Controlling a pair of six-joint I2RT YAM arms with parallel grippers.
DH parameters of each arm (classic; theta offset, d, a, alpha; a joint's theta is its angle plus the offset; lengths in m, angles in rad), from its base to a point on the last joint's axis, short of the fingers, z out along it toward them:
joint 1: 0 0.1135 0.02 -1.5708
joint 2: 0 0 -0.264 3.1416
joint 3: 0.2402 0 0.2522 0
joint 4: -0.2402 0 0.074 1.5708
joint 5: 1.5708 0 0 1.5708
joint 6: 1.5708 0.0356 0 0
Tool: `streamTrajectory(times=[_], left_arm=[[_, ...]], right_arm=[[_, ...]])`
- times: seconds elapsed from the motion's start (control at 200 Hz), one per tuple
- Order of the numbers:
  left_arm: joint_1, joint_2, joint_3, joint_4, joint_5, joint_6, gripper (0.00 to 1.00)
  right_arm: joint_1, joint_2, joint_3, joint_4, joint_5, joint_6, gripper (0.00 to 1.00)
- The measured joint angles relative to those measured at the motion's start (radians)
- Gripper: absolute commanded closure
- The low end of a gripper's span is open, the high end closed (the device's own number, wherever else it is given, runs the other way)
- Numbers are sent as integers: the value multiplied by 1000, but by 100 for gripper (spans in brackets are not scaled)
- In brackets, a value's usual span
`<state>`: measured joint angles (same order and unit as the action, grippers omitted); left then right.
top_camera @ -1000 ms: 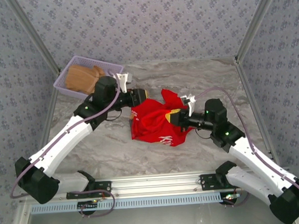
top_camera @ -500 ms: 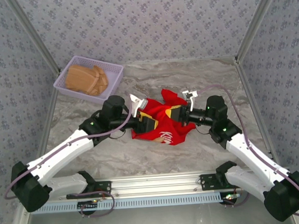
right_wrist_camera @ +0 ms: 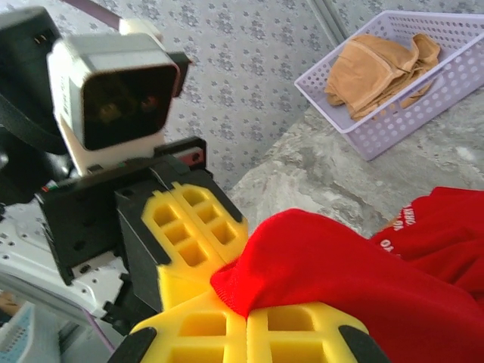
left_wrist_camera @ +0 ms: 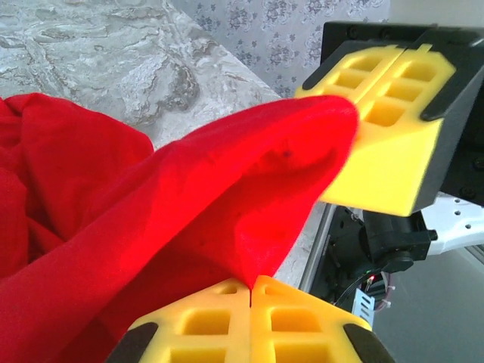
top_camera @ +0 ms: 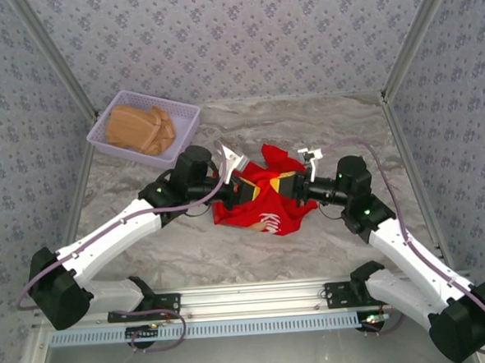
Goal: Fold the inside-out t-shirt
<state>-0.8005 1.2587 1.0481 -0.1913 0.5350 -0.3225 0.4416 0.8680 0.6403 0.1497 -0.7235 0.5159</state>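
I see the red t-shirt (top_camera: 246, 210) bunched mid-bench (top_camera: 189, 242); my left pincer (left_wrist_camera: 250, 286) is clenched on a raised fold of it; my right pincer (right_wrist_camera: 246, 314) grasps the same fold, facing the left one closely; a basket (top_camera: 162, 100) sits at the far left.

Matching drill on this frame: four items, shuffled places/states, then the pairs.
Items
1. t-shirt
2. tan garment
3. basket
4. left gripper

Place or state
A. lying inside the basket
B. at the far-left corner of the table
C. shut on the t-shirt
D. bunched up at the middle of the table

Pairs: 1-D, 2-A, 3-B, 4-C
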Motion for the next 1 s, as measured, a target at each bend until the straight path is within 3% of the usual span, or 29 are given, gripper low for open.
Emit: streamTrajectory(times=[0.14,0.32,0.46,0.59,0.754,0.859,0.999], left_arm=[[0,-29,6,4,5,-31,100],[0,-51,85,11,23,-131,100],[10,-48,154,-2,22,-189,100],[26,-32,182,-25,23,-239,100],[42,1,217,-82,9,-263,100],[42,8,231,-126,-21,-266,100],[42,8,232,-151,-43,-274,100]], right_arm=[[13,-21,42,-187,183,-101,100],[128,58,209,-425,530,-211,76],[187,71,281,-542,685,-302,65],[235,-18,282,-611,682,-387,62],[281,-97,281,-602,519,-428,62],[339,-71,270,-521,446,-418,60],[404,47,257,-434,487,-375,49]])
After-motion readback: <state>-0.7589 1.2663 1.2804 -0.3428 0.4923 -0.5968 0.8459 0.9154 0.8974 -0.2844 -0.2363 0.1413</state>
